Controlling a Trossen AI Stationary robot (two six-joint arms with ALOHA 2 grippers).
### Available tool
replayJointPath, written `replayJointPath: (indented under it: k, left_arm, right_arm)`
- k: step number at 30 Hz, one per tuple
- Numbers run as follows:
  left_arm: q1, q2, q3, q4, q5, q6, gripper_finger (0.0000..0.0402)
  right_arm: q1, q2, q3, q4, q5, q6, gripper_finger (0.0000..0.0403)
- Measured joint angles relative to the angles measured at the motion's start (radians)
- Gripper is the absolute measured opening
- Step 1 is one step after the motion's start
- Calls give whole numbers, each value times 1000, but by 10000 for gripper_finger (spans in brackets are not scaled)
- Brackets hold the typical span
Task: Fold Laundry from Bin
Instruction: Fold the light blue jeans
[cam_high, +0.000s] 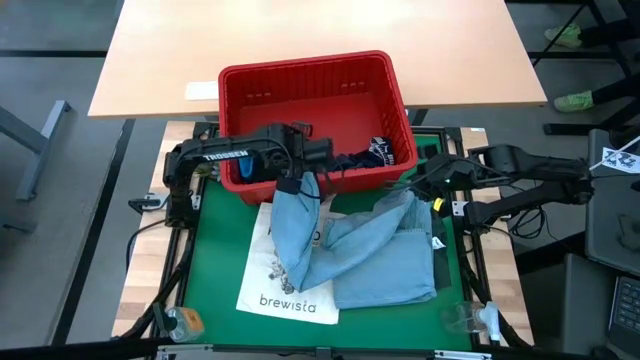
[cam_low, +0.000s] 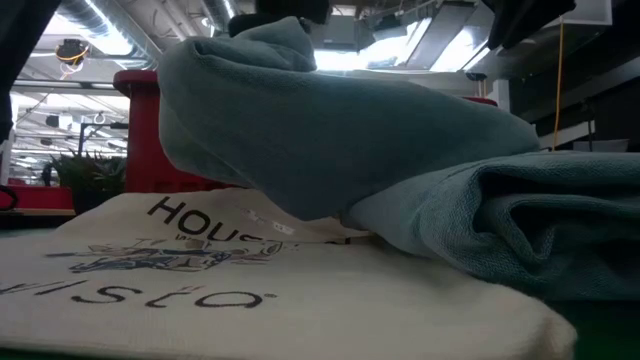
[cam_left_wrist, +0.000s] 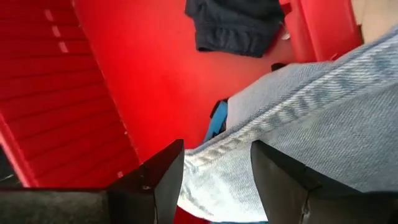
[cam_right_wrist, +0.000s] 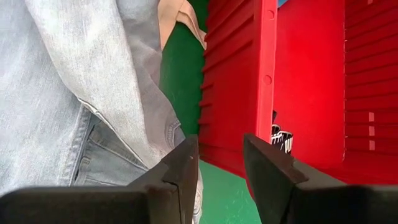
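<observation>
"TROSSEN" marks the left arm (cam_high: 232, 157), its hand (cam_left_wrist: 214, 171) parted astride the denim shirt (cam_high: 375, 262) beside "brewista" tote (cam_high: 285, 300).

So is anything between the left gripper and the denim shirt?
No. The left gripper is at the bin's near rim, with the denim shirt's seam lying directly between its fingers; nothing visible blocks it.

The red slotted bin (cam_high: 310, 85) holds a dark navy garment (cam_high: 378, 153) at one corner; the light blue denim shirt (cam_high: 375, 255) lies crumpled just outside it, one part lifted to the rim.
</observation>
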Motion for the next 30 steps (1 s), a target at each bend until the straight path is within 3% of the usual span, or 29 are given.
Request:
replayJointPath:
  k: [8,14,30]
  left_arm:
    - [44,0,0,0,122,4,181]
    - [59,0,0,7,243,116,181]
    - [14,0,0,38,363,99,173]
  right_arm:
    - [0,14,-27,-2,0,-1,127]
    - [0,13,-33,-5,0,-25,127]
    - [0,13,-33,-5,0,-25,127]
